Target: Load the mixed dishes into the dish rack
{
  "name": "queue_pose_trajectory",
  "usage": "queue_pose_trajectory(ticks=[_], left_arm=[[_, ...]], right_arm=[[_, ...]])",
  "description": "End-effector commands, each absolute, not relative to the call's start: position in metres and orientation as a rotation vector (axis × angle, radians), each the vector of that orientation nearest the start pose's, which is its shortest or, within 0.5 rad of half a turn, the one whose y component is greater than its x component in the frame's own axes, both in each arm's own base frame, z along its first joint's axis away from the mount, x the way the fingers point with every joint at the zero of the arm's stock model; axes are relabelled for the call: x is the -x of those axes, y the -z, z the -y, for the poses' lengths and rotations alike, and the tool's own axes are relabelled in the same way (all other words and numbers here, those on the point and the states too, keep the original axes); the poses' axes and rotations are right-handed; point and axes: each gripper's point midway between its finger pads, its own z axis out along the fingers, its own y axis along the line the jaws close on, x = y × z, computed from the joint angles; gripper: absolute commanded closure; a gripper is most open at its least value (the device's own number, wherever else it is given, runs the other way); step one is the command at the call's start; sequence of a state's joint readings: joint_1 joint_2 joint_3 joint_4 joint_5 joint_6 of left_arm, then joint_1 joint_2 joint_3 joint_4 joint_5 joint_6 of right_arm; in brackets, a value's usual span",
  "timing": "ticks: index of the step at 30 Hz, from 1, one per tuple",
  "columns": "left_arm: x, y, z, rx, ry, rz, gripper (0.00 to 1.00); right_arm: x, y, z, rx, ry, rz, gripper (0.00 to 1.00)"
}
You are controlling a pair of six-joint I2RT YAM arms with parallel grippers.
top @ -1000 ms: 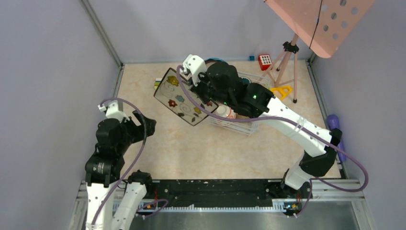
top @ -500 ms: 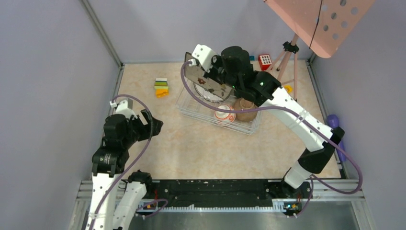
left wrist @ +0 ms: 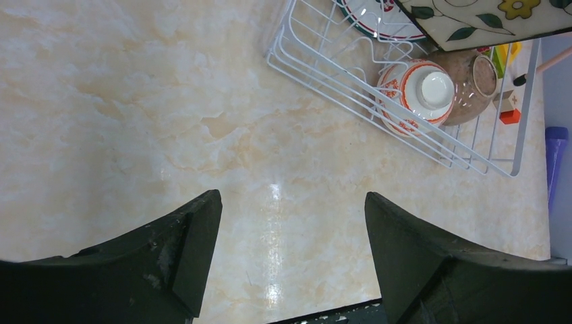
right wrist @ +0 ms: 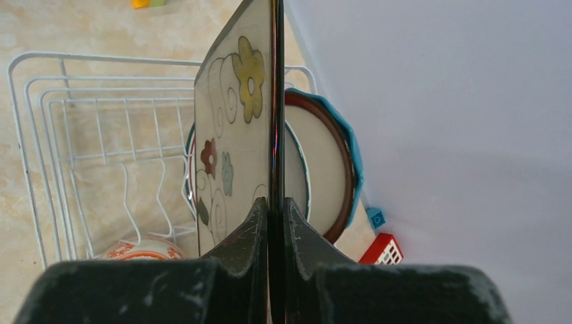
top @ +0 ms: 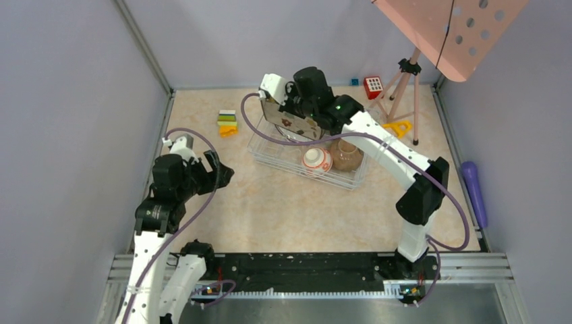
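Plate in hand: square floral plate [right wrist: 233, 135], edge-on, clamped between my right gripper's [right wrist: 273, 202] fingers over the dish rack [right wrist: 40, 121]. Beyond the fingertips, brown-rimmed cream plate [right wrist: 324, 169] racked; red-white bowl [right wrist: 145, 250] too. Left gripper [left wrist: 293, 209] gapes, empty. Loading seems nearly finished.

Square floral plate [right wrist: 229, 135] on edge over dish rack [top: 280, 154], red-white bowl [top: 316, 160] and tan bowl [top: 346, 155] inside

Right gripper [right wrist: 274, 206] clamped on upright square floral plate [right wrist: 233, 135], white wire dish rack [right wrist: 101, 59] beneath, brown-rimmed cream plate [right wrist: 324, 169] standing just behind, red-white bowl [right wrist: 145, 250] at lower left
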State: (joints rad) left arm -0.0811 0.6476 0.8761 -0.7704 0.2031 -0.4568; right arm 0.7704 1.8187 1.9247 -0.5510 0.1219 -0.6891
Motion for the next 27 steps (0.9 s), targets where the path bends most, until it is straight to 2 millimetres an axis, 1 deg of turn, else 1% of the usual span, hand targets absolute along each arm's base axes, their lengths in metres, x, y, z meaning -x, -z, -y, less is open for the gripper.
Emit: queue_pose_trajectory(ticks=[1, 8, 10, 13, 16, 20, 25, 27], left_arm=[[-0.23, -0.238, 0.073, 0.25, 0.536, -2.078, 0.18], [-0.237, -0.229, 0.073, 0.25, 0.53, -2.108, 0.18], [-0.238, -0.227, 0.073, 0.251, 0.528, -2.113, 0.18], [-0.24, -0.226, 0.073, 0.252, 0.524, -2.118, 0.18], [-0.242, -0.225, 0.073, 0.25, 0.524, -2.121, 0.18], [-0.243, -0.222, 0.073, 0.25, 0.524, -2.128, 0.18], [-0.243, -0.221, 0.074, 0.245, 0.527, -2.133, 0.18], [-0.243, -0.221, 0.074, 0.244, 0.53, -2.132, 0.18]], right_arm=[[-0.422, -0.444, -0.334, 1.05, 0.057, -1.232, 1.0], [-0.435, -0.418, -0.337, 1.085, 0.033, -1.239, 1.0], [-0.439, -0.413, -0.337, 1.089, 0.032, -1.246, 1.0], [-0.444, -0.41, -0.336, 1.092, 0.035, -1.25, 1.0], [-0.443, -0.406, -0.338, 1.116, 0.005, -1.252, 1.0], [-0.444, -0.395, -0.338, 1.15, -0.002, -1.267, 1.0], [-0.444, -0.376, -0.343, 1.22, -0.023, -1.289, 1.0], [-0.442, -0.365, -0.346, 1.262, -0.038, -1.295, 1.0]])
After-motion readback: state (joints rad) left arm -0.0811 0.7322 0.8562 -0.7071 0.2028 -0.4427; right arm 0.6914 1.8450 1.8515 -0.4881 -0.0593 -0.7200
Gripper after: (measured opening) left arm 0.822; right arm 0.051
